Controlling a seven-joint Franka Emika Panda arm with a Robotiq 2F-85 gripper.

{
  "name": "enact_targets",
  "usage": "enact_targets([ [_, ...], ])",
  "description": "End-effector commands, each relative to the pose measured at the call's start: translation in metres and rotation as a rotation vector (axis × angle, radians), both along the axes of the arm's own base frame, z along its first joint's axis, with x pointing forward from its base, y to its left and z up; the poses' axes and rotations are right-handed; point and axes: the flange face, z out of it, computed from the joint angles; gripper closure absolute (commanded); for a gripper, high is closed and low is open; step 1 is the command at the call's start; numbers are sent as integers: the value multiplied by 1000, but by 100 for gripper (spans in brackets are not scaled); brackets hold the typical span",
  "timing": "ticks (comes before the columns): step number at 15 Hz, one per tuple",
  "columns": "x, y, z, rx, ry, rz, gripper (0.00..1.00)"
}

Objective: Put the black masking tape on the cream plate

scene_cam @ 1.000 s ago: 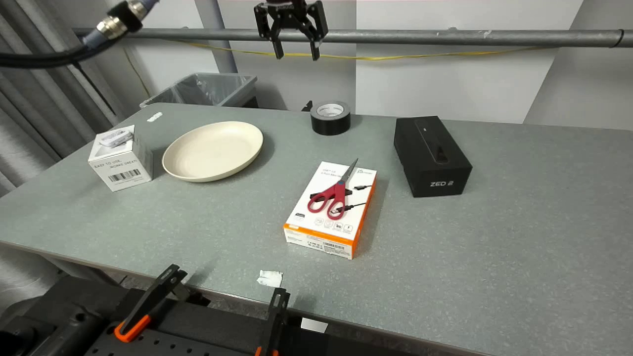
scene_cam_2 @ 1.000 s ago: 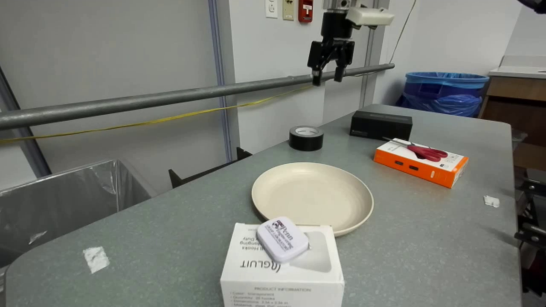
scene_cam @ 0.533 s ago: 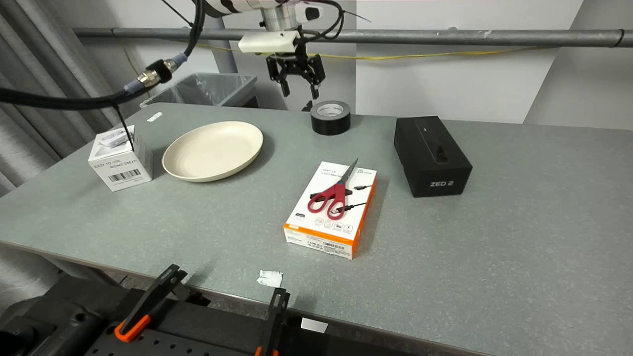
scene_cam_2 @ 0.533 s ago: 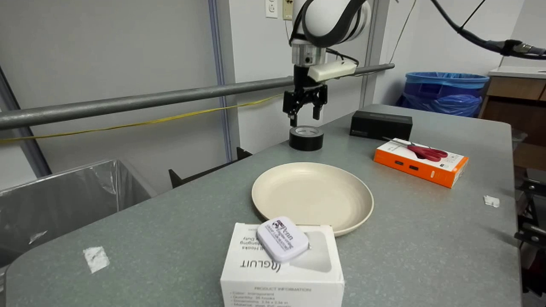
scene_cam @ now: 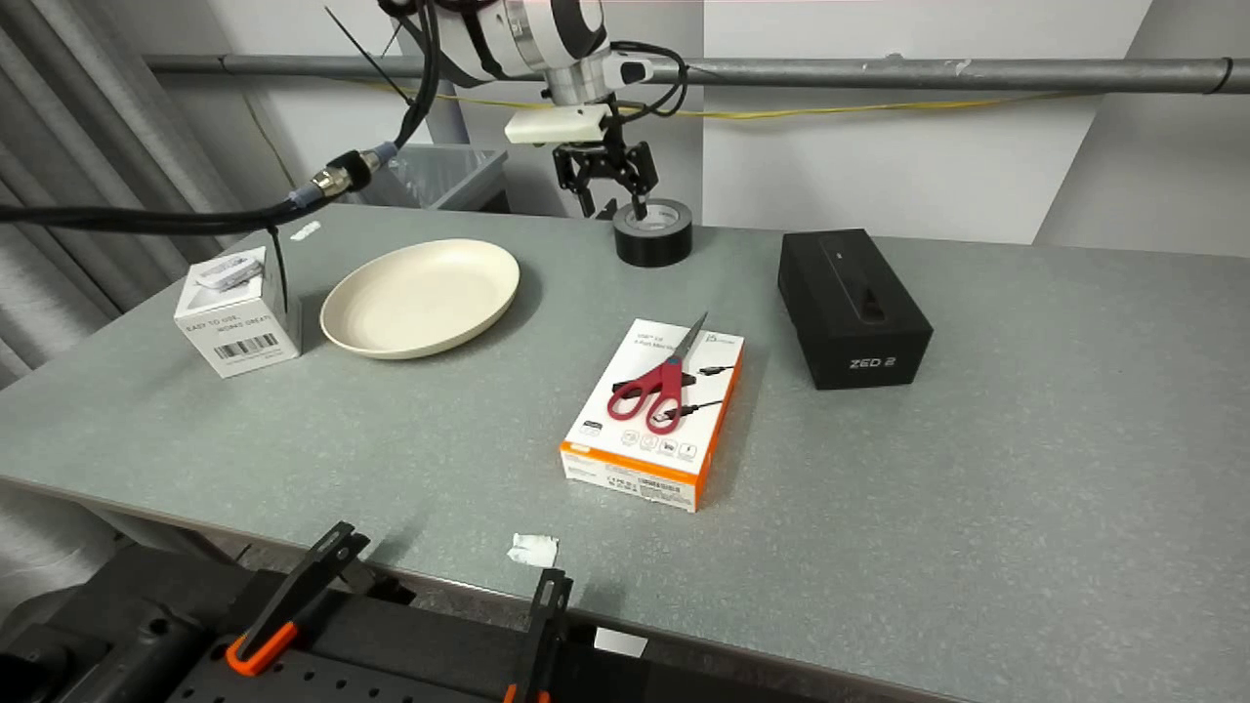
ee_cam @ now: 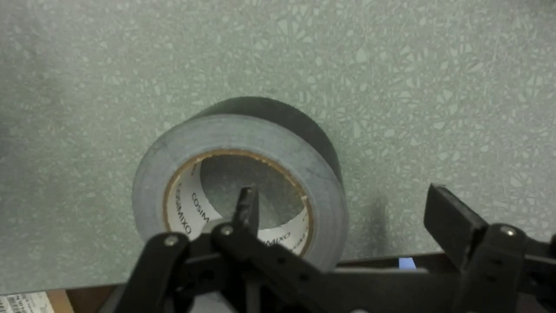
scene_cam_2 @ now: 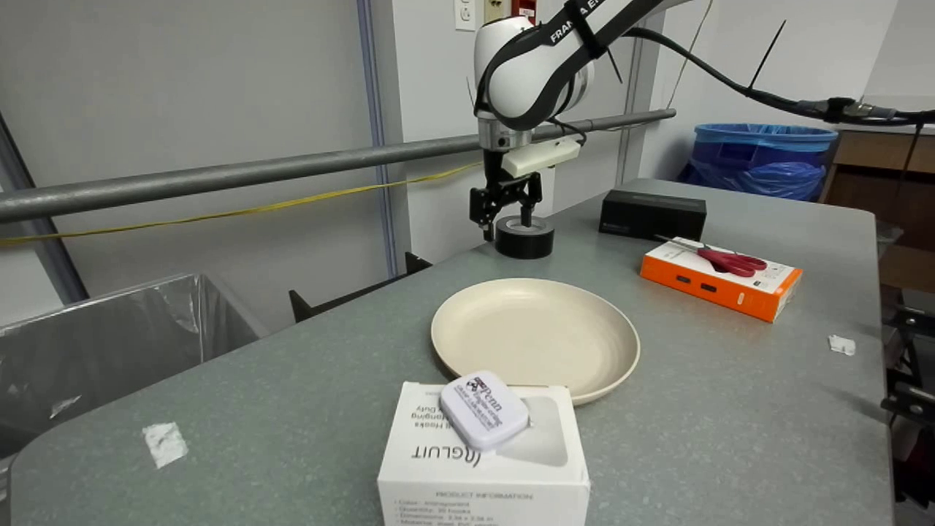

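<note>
The black masking tape [scene_cam: 653,251] lies flat near the table's back edge in both exterior views [scene_cam_2: 524,245]. In the wrist view the tape [ee_cam: 236,134] shows a grey top face and a white printed core. My gripper [scene_cam: 613,210] is open right at the tape, pointing down; it also shows in an exterior view [scene_cam_2: 508,229] and the wrist view [ee_cam: 342,193]. One finger is over or in the tape's hole; the other is outside the ring. How deep the fingertip reaches is unclear. The empty cream plate [scene_cam: 420,299] is also in an exterior view [scene_cam_2: 535,340].
A white box [scene_cam: 239,332] with a small white tin stands beside the plate. A white-orange package [scene_cam: 635,444] with red scissors lies mid-table. A black box [scene_cam: 850,312] stands beyond the tape. A pipe [scene_cam: 937,74] runs along the wall. A grey bin [scene_cam_2: 131,336] stands off the table's edge.
My arm has come down from high above the table to the tape, and one finger now overlaps the tape's hole. The gripper stays open. The tape and plate have not moved.
</note>
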Motion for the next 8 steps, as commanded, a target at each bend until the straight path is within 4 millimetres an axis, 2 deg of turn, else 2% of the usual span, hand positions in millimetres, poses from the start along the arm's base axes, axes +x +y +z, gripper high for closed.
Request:
enact_targets([
  [1,20,-7,-6,-15,1,-24,0],
  [2,22,-8,-9,-11,10,-25,0],
  [3,24,-10,-14,0,23,-31,25],
  [5,25,-12,-19,13,46,-40,34],
  [8,29,-16,-12,25,51,-49,58],
])
